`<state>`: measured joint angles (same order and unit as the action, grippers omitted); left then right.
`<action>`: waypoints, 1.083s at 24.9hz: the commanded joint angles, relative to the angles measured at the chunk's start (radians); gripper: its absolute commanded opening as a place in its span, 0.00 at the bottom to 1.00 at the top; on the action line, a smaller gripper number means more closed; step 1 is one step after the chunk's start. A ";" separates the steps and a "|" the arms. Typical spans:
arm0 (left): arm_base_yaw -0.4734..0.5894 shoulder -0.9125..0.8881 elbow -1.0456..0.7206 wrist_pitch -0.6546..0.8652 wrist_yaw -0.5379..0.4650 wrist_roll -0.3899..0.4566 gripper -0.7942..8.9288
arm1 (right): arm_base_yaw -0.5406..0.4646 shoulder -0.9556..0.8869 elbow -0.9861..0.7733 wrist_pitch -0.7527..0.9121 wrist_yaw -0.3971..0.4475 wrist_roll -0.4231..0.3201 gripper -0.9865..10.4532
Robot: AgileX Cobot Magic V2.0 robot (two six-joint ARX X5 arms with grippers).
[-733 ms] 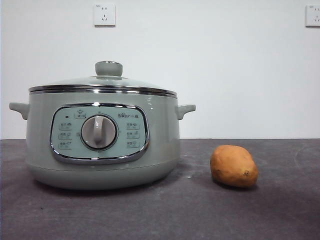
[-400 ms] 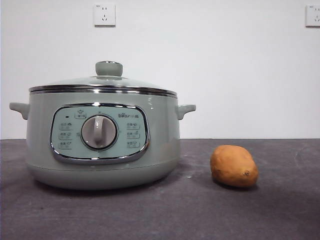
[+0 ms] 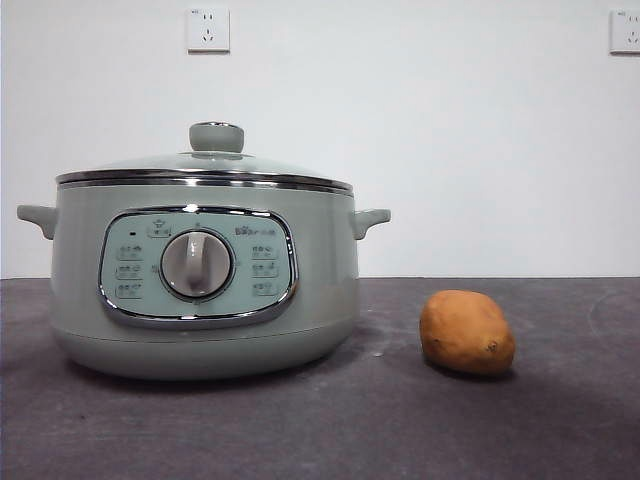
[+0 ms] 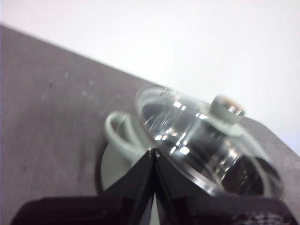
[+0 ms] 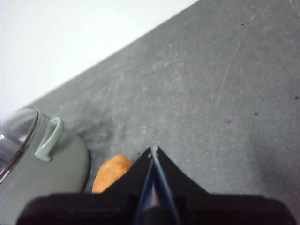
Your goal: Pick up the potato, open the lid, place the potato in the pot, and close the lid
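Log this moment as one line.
potato: on table, beside pot | lid: on | left pincer: shut, away from pot | right pincer: shut, away from potato

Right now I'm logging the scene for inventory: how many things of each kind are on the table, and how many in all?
Pale sage-green electric pot: 1
Domed glass lid with steel rim and green knob, sitting on the pot: 1
Orange-brown oval potato, on the dark table beside the pot: 1
Total: 3

Open table around potato
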<state>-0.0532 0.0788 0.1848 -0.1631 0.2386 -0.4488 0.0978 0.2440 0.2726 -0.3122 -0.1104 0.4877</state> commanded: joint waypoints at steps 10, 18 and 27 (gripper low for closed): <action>0.002 0.275 0.280 -0.177 0.059 0.220 0.07 | 0.002 0.444 0.345 -0.114 -0.211 -0.209 0.08; 0.002 0.546 0.451 -0.278 0.237 0.318 0.09 | 0.002 0.637 0.438 -0.167 -0.409 -0.280 0.09; 0.002 0.657 0.459 -0.134 0.294 0.130 0.50 | 0.069 0.655 0.439 -0.124 -0.364 -0.234 0.53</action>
<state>-0.0532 0.7372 0.6415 -0.3042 0.5282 -0.2939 0.1616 0.8944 0.7052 -0.4458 -0.4755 0.2352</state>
